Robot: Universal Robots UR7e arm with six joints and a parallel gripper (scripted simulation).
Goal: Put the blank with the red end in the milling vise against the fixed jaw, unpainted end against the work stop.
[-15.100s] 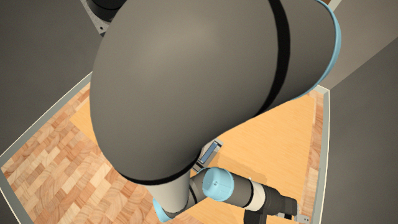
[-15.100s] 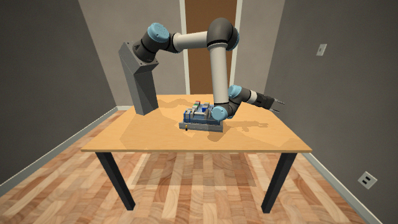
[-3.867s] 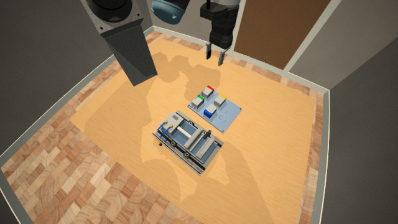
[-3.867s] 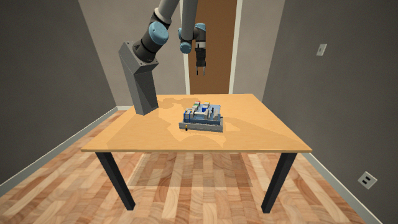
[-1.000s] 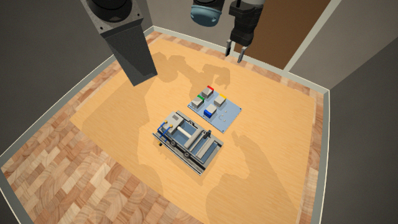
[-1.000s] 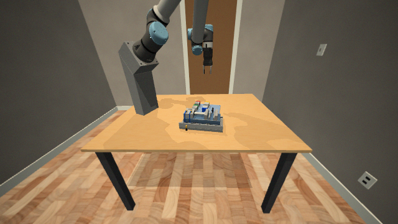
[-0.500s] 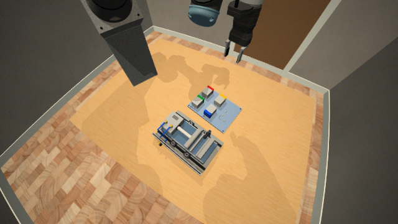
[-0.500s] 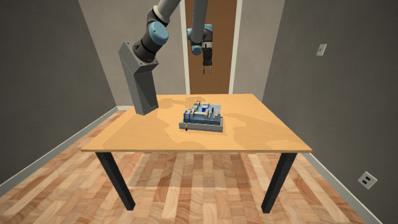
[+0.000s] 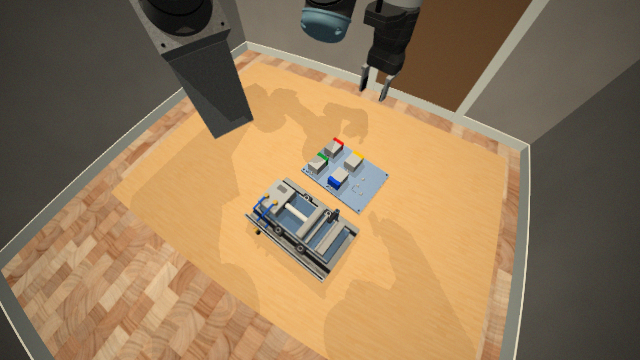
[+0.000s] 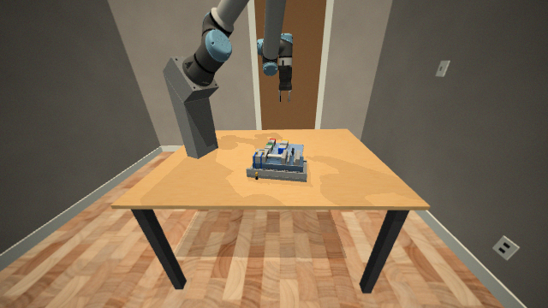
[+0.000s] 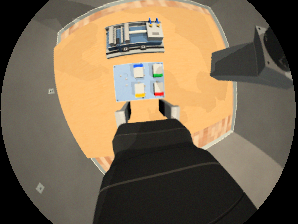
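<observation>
- Claw point(image 9: 374, 89) hangs high over the table's far edge, fingers spread wide, holding nothing.
- Red-ended blank point(image 9: 333, 148) lies at the far corner of the plate point(image 9: 372, 192), below the claw and nearer the camera; long axis runs diagonally, painted end farthest.
- Blanks: grey rectangular blocks, smooth, each with one coloured end.
- Vise point(image 9: 320, 267), metal-grey, sits just nearer, nothing between its jaws.

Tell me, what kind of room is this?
Probably a small machining workshop set up in an ordinary room: a robot arm stands on a wooden table with a milling vise and a plate of metal blanks.
</observation>
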